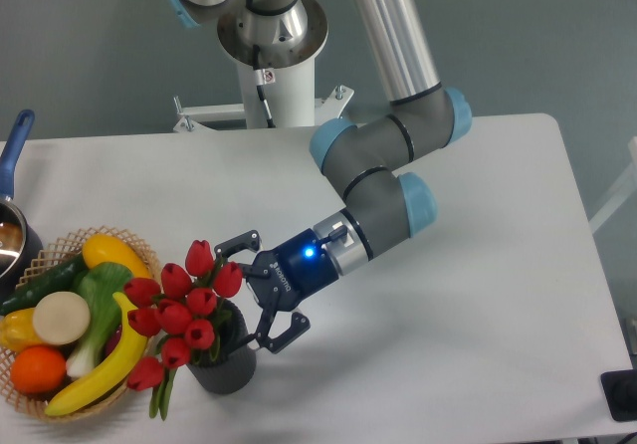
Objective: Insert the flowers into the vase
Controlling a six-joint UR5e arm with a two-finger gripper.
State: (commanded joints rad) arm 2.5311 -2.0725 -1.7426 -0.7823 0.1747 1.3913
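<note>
The flowers (177,310), a bunch of red tulips with green stems, stand in the vase (227,366) and lean to the left over the basket's edge. The vase is dark grey and stands upright near the table's front edge. My gripper (257,290) is open just right of the flowers, one finger above the vase's mouth level and the other beside the vase's upper right. Part of the bunch is still between its fingers. The stems' lower part is hidden inside the vase.
A wicker basket (139,255) with banana, orange, cucumber and other produce sits directly left of the vase. A blue-handled pot (12,215) stands at the left edge. The arm's base (269,56) is at the back of the table.
</note>
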